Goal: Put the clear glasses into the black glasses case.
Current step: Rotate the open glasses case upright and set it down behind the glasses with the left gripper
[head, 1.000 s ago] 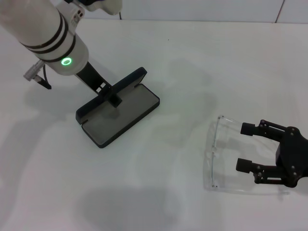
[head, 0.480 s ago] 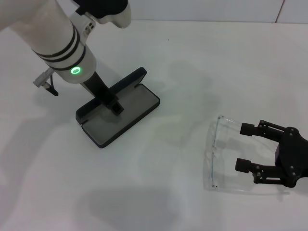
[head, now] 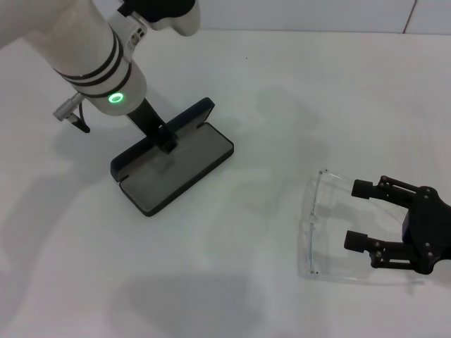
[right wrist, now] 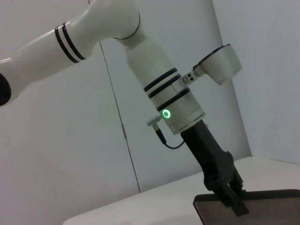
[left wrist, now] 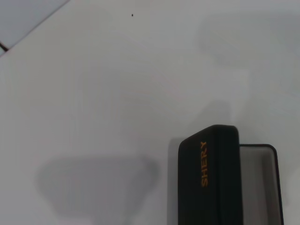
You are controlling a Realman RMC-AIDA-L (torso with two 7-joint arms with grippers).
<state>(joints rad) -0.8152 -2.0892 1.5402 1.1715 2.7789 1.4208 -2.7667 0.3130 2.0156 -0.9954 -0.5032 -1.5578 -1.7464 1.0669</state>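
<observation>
On my left, my left gripper (head: 167, 146) reaches down over the black glasses case (head: 173, 158), which lies open on the white table (head: 232, 267) with its grey lining facing up and its lid raised along the far edge. My left jaws sit right at the hinge side of the case, partly open and closing, but I cannot tell whether they grip the lid. From my left wrist, the lid shows its orange lettering. Well apart to the right, the clear glasses (head: 320, 225) rest on the table near its front edge. My right gripper (head: 359, 215) hovers at them with its jaws spread wide, holding nothing.
</observation>
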